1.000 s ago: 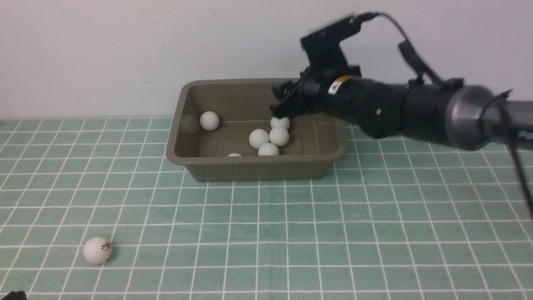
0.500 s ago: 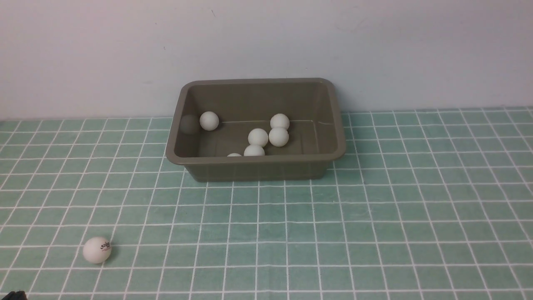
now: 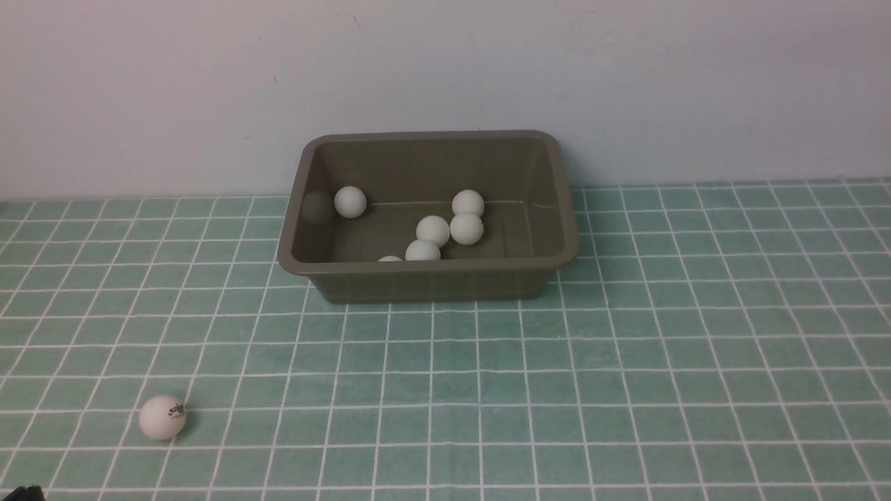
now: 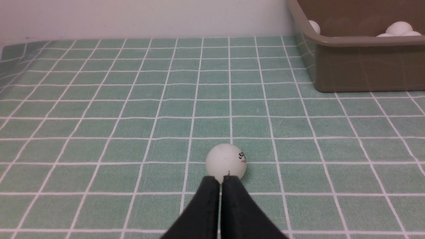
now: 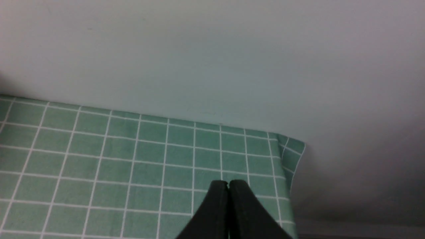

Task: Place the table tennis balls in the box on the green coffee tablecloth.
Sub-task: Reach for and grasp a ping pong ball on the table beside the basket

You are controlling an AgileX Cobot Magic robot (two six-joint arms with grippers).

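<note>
On the green coffee tablecloth (image 3: 626, 362), front view:
Box (image 3: 431, 282): olive-brown, open at the top, upright at the far edge of the tablecloth, near the pale wall (image 3: 431, 62).
Box contents: six white balls visible.
Far-left ball in box (image 3: 350, 202): near the left wall of the box, apart from the others; a dim round reflection shows on that wall beside it.
Ball cluster in box (image 3: 433, 231): four balls close together, right of the box's middle and toward the near wall.
Near-wall ball in box (image 3: 390, 259): mostly hidden by the near rim, only its top visible.
Loose ball (image 3: 163, 417): on the tablecloth, outside the box, near and to the left; dark printed logo on its right side.
Left gripper (image 3: 29, 493): only a dark tip visible at the near left corner.

Left wrist view:
Left gripper fingers: pressed together, nothing pinched between them.
Loose ball position: just beyond the fingertips, partly covered by them; whether they touch cannot be told.
Box position: farther off, partly in view, several balls showing above its rim.

Right wrist view:
Right gripper (image 5: 228, 186): fingertips pressed together, nothing pinched.
Surroundings: gridded tablecloth and pale wall beyond the fingertips.
</note>
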